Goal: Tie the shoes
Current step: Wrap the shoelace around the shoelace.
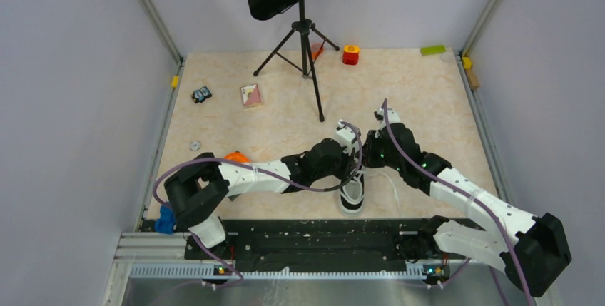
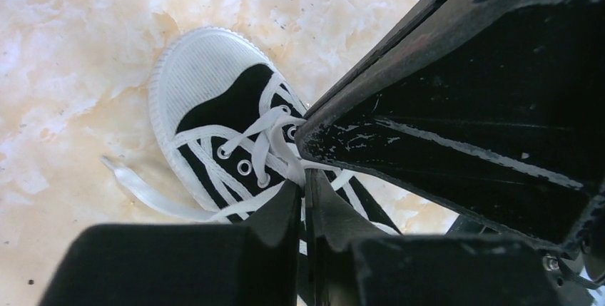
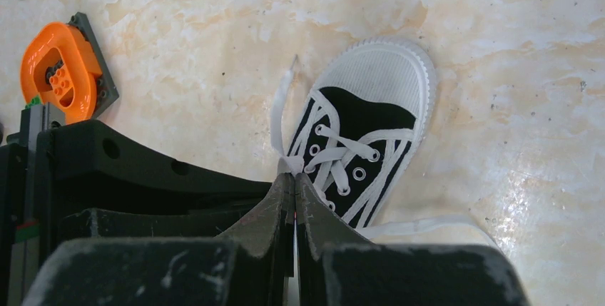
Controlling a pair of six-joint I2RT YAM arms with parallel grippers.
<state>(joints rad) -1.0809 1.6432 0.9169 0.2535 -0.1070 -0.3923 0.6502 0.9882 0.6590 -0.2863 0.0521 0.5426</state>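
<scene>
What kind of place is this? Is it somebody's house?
Probably not a house. It looks like a robot test booth: a left arm and a right arm mounted by a metal rail, plain walls boxing in a table, and a sneaker set out for practice.

Beyond the sneaker (image 1: 352, 196), a tripod (image 1: 306, 43) blocks passage.

Small black sneaker (image 1: 352, 196), upright, white toe cap (image 2: 198, 70) toward the far edge, laces (image 3: 281, 117) loose
</scene>
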